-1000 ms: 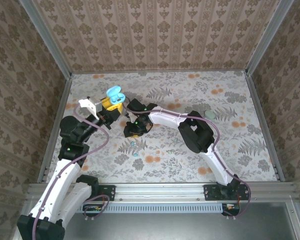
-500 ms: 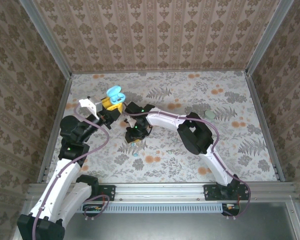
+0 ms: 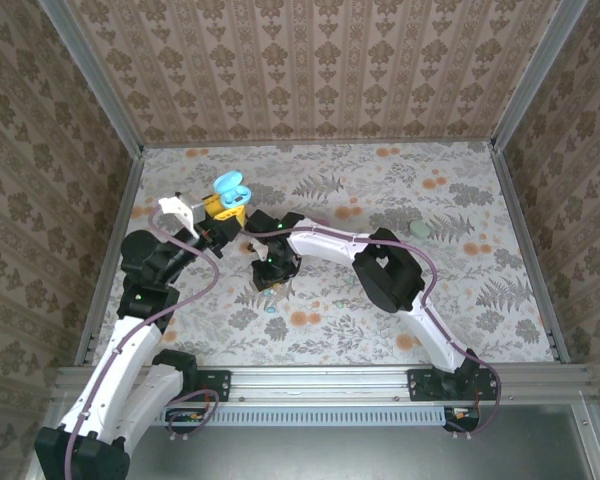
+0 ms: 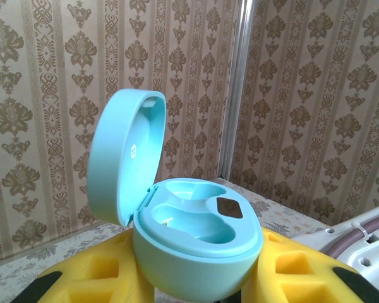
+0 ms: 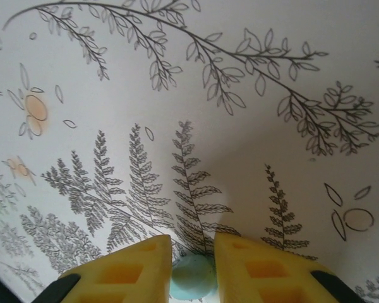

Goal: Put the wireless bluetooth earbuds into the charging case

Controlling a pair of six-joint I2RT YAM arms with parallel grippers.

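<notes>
Left gripper (image 4: pixel 196 276) clamps the open case (image 4: pixel 191 228) — its base cut off. Right gripper (image 5: pixel 192 248) pinches a bud (image 5: pixel 192 279) — half hidden.

Your top camera looks down from 6 o'clock onto the mat (image 3: pixel 380 172); left wrist faces 2 o'clock, close on the charging case (image 4: pixel 196 233), shared with top; right wrist stares down, near the mat.

Lab robot cell, not home: aluminium frame (image 3: pixel 538 72) around table, wallpaper panels (image 3: pixel 310 70) as walls, floral mat (image 3: pixel 460 290), left arm (image 3: pixel 120 350), right arm (image 3: pixel 435 325) bolted to rail (image 3: pixel 320 385).
</notes>
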